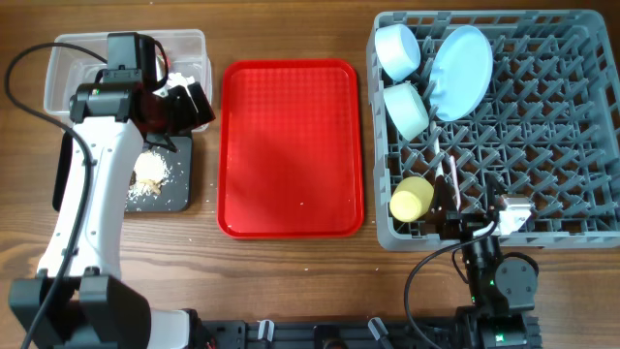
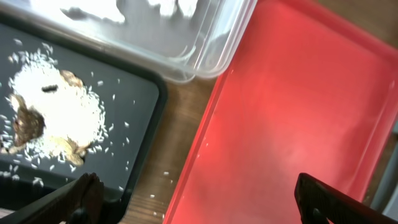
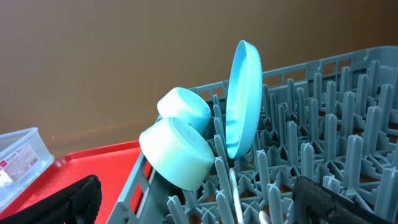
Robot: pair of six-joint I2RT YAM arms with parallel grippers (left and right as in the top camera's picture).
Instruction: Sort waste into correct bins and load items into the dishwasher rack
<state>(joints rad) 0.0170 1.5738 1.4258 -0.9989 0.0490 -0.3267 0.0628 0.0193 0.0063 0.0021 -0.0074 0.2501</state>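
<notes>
Stretching under everything, the counter (image 1: 291,281) is brown wood with grain running left to right, and a plain brown wall (image 3: 124,50) rises behind it. A small red-and-white label (image 3: 13,163) on the clear tub (image 1: 68,58) carries print too small to read. The left tool (image 2: 199,208) hangs with fingers wide apart and empty over the gap between the black tray (image 2: 140,93), strewn with rice-like food scraps (image 2: 53,115), and the red tray (image 2: 292,112). The right tool (image 3: 199,208), likewise spread and empty, sits at the near edge of the rack (image 1: 552,184), which holds the upright plate (image 3: 244,93), blue bowl (image 1: 397,48), pale green bowl (image 1: 407,109) and yellow cup (image 1: 411,199).
</notes>
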